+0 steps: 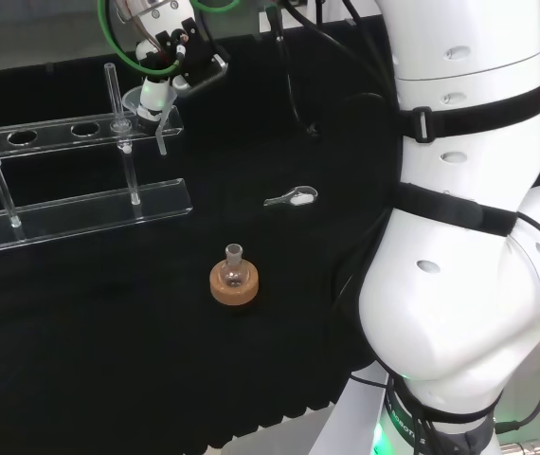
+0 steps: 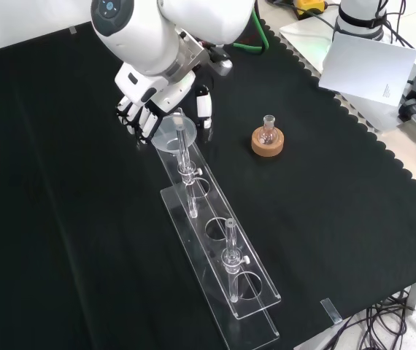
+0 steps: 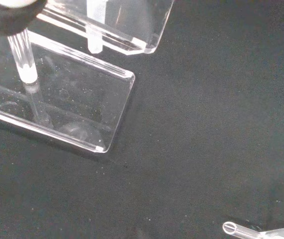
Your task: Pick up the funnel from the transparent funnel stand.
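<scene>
Partly hidden, the hand's (image 2: 144,109) fingers (image 2: 204,108) curl round the clear funnel (image 2: 170,133).

Black cloth (image 2: 62,219) covers the table. Clear funnel (image 2: 170,133), clear stand (image 2: 255,281), tan cork ring (image 2: 268,143), white arm (image 1: 469,237), black-and-white hand (image 2: 146,109).

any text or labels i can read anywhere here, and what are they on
No text here can be read.
On the white sheet beside the cloth: a small printed mark, too small to read.
On the arm's base: a strip of print, too blurred to read.
On the funnel stand and flask: no labels seen.
</scene>
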